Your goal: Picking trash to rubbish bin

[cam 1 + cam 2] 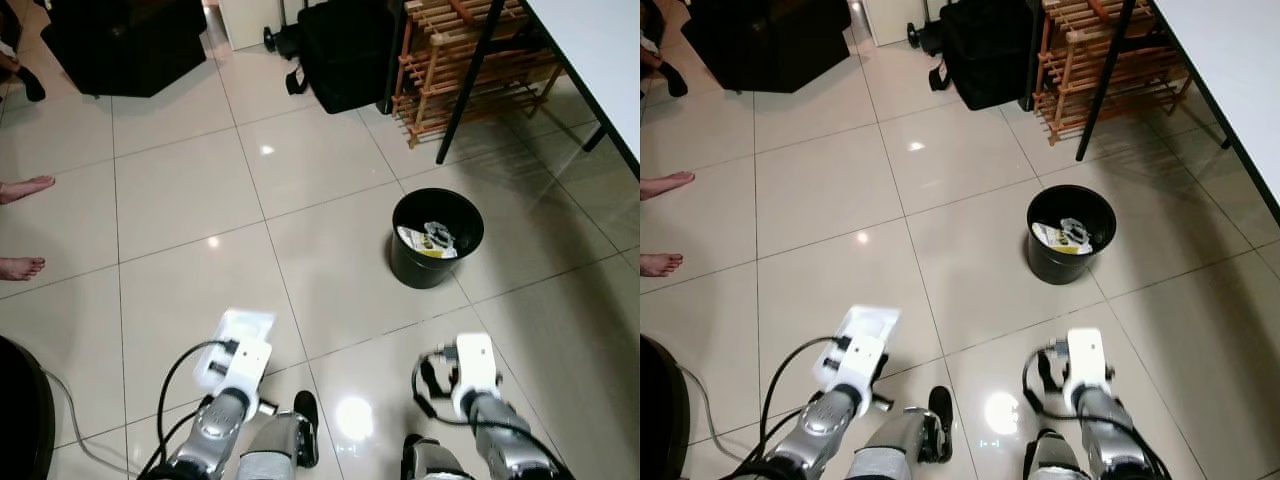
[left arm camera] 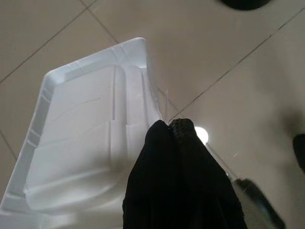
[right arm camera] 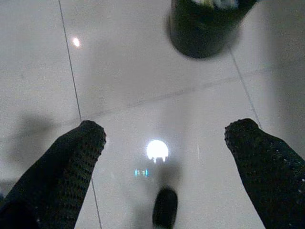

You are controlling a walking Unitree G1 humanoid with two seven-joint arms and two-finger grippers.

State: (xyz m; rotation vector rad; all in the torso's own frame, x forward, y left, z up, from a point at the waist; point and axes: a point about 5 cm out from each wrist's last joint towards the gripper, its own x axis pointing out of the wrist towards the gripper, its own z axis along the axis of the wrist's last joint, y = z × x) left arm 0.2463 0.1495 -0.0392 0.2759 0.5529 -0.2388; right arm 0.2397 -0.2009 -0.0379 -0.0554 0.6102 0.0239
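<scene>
A white foam tray (image 2: 86,148) hangs well above the tiled floor, with my left gripper (image 2: 169,128) shut on its rim; it also shows ahead of my left wrist as the tray (image 1: 246,326). The black rubbish bin (image 1: 420,268) stands on the floor ahead and to the right, with white and yellow trash (image 1: 430,241) inside. Near my right foot, my right gripper (image 3: 164,138) is open with nothing between its fingers, and the bin (image 3: 200,33) lies a short way beyond it.
A person's bare feet (image 1: 22,228) are at the far left. A black bag (image 1: 345,50), a wooden rack (image 1: 470,60) and the white table (image 1: 600,50) with its black leg (image 1: 465,85) stand behind the bin. A dark cabinet (image 1: 125,40) is at the back left.
</scene>
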